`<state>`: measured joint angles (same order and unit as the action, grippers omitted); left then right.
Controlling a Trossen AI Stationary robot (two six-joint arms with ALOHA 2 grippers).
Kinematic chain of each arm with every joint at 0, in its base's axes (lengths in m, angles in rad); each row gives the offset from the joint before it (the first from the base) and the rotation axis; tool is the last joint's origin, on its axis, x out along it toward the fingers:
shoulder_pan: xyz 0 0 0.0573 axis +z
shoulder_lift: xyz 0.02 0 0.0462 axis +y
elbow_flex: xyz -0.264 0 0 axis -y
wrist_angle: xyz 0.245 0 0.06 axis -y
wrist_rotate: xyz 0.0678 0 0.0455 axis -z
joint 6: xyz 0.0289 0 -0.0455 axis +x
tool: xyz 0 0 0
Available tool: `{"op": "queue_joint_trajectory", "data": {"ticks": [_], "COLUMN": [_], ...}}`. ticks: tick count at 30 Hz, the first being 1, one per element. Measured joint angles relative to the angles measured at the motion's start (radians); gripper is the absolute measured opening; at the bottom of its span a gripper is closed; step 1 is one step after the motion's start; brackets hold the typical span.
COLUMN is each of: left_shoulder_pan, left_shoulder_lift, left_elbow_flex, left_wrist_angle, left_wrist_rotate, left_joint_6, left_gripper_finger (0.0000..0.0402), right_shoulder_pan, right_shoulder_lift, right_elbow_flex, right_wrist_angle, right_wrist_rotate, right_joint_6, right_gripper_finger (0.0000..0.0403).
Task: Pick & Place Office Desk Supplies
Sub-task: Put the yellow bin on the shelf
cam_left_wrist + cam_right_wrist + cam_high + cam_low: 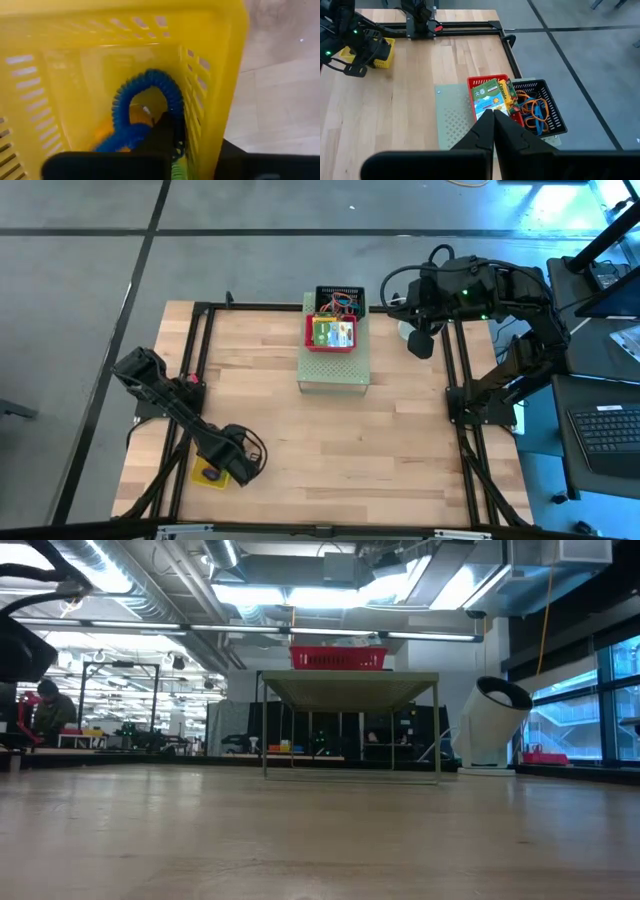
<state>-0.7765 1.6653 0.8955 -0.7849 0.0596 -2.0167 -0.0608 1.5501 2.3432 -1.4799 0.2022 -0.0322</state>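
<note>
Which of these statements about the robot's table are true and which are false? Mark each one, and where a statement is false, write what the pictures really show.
1. The left gripper reaches into a yellow basket. True.
2. The coiled band in the yellow basket is red. False: it is blue.
3. The red basket holds yellow-and-green card boxes. True.
4. The black basket stands at the left arm's end of the table. False: it stands beside the red basket on the pale green perforated box, at the table's far edge.
5. The right gripper is wide open. False: its fingers are shut, with nothing between them.
</note>
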Motion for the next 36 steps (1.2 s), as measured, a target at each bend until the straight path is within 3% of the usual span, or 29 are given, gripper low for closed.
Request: {"op": "queue_joint_trajectory", "data": {"ticks": [5, 9, 21, 26, 32, 36], "left_shoulder_pan": [0.009, 0.030, 0.103, 0.150, 0.240, 0.330], "left_shoulder_lift": [0.001, 0.008, 0.005, 0.004, 0.003, 0.010], "left_elbow_flex": [0.014, 0.084, 0.373, 0.554, 0.754, 0.820], "left_wrist_angle": [-0.004, -0.123, -0.471, -0.626, -0.707, -0.723], "left_wrist_rotate": [-0.008, -0.023, -0.053, -0.122, -0.204, -0.229], "left_joint_6": [0.077, 0.200, 0.498, 0.661, 0.898, 1.082], "left_gripper_finger": [0.0010, 0.0006, 0.0004, 0.0003, 0.0003, 0.0003], "right_shoulder_pan": [0.000, -0.001, -0.001, -0.001, -0.001, -0.001], "right_shoulder_lift": [0.000, 0.000, 0.000, 0.000, -0.015, -0.032], "right_elbow_flex": [0.000, 0.000, 0.000, 0.000, -0.001, -0.001], "right_wrist_angle": [0.000, 0.000, -0.001, -0.003, -0.034, -0.051], "right_wrist_rotate": [0.000, 0.001, 0.026, 0.066, 0.101, 0.101], "right_joint_6": [-0.001, -0.001, -0.002, -0.002, 0.003, 0.025], "right_gripper_finger": [0.0007, 0.0007, 0.0007, 0.0007, 0.0007, 0.0007]}}
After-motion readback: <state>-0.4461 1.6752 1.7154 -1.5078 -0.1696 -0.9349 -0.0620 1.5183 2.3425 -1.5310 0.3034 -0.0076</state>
